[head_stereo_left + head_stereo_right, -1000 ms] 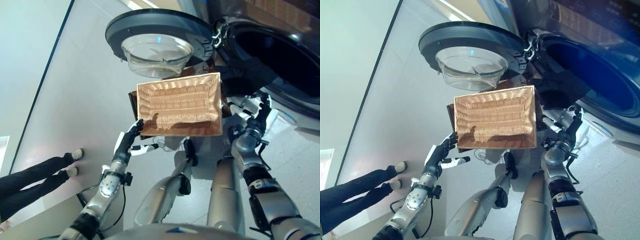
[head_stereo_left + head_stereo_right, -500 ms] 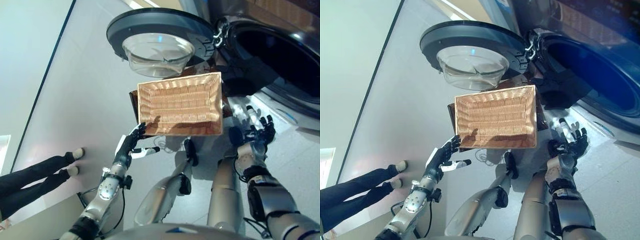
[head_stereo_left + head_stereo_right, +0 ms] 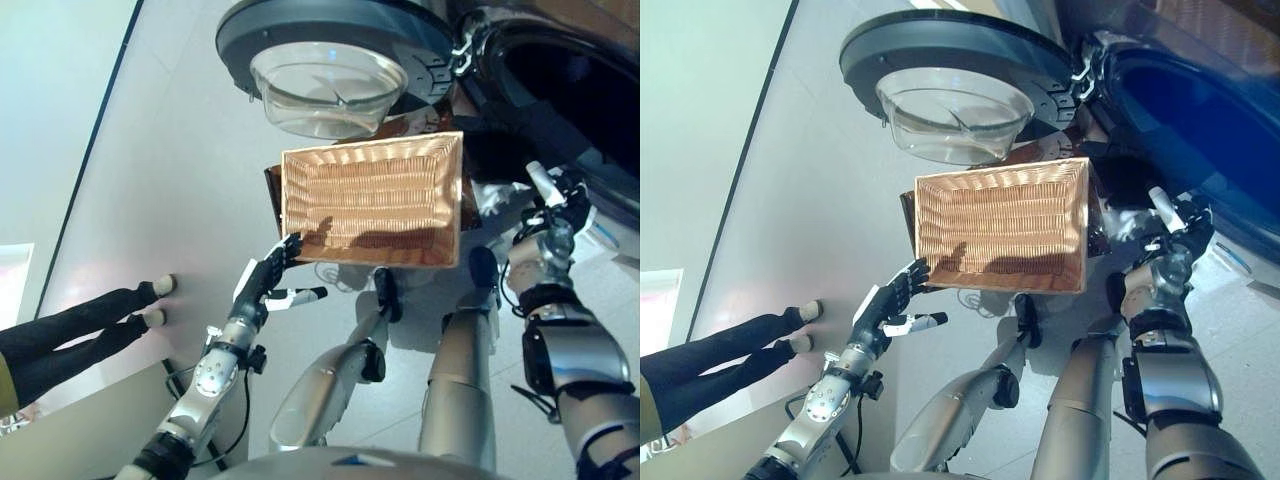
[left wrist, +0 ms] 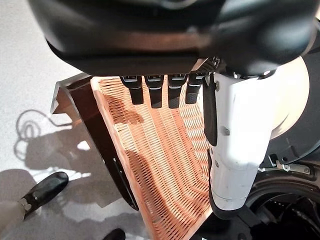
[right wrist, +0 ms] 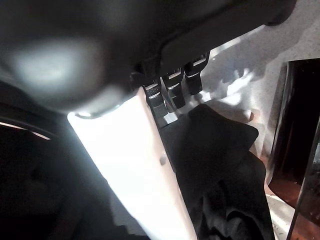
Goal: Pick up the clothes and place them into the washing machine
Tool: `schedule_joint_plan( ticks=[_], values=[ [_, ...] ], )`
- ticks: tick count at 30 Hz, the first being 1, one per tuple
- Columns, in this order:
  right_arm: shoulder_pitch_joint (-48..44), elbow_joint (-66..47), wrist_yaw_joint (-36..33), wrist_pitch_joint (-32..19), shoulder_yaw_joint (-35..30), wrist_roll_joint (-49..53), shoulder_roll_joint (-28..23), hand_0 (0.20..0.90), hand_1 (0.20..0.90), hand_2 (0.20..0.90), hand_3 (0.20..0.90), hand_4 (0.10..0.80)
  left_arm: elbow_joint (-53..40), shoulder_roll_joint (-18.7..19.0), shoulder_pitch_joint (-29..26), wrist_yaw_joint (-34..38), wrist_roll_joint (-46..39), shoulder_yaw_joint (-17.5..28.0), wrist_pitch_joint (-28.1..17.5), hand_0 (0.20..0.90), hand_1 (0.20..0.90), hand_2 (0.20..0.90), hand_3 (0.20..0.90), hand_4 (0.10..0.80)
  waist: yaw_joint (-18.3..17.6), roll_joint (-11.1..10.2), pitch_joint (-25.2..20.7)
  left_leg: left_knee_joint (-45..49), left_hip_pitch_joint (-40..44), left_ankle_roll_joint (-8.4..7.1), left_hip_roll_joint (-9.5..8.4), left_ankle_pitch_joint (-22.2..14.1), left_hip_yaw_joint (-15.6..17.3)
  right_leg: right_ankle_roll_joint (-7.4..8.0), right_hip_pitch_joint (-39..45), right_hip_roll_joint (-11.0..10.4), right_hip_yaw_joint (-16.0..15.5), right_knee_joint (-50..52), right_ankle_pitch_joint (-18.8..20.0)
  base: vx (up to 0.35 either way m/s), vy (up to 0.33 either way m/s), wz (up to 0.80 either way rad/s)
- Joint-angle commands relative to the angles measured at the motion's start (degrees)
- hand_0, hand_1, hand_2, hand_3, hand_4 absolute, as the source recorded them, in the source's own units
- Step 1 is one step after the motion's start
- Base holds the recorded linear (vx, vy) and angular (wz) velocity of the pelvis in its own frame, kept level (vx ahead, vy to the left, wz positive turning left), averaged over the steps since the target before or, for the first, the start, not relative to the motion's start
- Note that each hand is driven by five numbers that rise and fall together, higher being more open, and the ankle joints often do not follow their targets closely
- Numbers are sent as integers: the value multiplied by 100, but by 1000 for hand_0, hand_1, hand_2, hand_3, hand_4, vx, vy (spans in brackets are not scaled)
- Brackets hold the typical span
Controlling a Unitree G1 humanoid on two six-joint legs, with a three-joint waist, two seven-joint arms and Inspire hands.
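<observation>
Dark cloth hangs at the washer mouth.
Your right hand (image 3: 553, 215), fingers released, is nearer the black crumpled garment (image 5: 220, 165); left hand (image 3: 262, 283) open by the empty rectangular wicker basket (image 3: 372, 200).

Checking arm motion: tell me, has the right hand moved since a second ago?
Yes. The right hand has swung away from the wicker basket edge, toward the washing machine opening.

Wicker basket (image 3: 372, 200) centred on a stand, open washer door (image 3: 330, 50) just behind it, washing machine (image 3: 560, 90) to the right with dark clothes (image 5: 220, 170) at its mouth, a person's legs (image 3: 75, 325) far left on the floor.
</observation>
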Motion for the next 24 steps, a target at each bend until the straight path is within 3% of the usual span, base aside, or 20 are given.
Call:
schedule_joint_plan(
  ticks=[1, 6, 12, 24],
  values=[
    [-963, -154, 247, -215, 474, -127, -744, 900, 900, 900, 900, 800, -544, 255, -222, 91, -134, 193, -243, 900, 900, 900, 900, 800, 11, 501, 395, 449, -182, -570, -61, -221, 31, -354, 283, 314, -327, -259, -98, -24, -27, 6],
    [-1609, 131, 384, -111, 673, -42, -1105, 900, 900, 900, 900, 800, -787, 295, -292, 33, -257, 234, -284, 900, 900, 900, 900, 800, 131, 502, 514, 523, -355, -601, -33, -171, -3, -374, 93, 325, -347, -100, -142, -33, -34, 7],
    [-1930, 202, 521, -79, 823, -1, -1193, 900, 900, 900, 900, 800, -782, 264, -360, 35, -292, 239, -288, 900, 900, 900, 900, 800, 186, 475, 563, 534, -430, -614, -31, -139, -26, -383, -22, 351, -339, 6, -162, -14, -10, 5],
    [-2212, -163, 922, -221, 1091, 372, -727, 900, 900, 900, 900, 800, -555, 82, -502, -5, -348, 216, -222, 900, 900, 900, 900, 800, 188, 400, 458, 512, -407, -622, -34, -139, -14, -405, -33, 391, -354, 57, -168, 4, 5, 1]
  ],
)
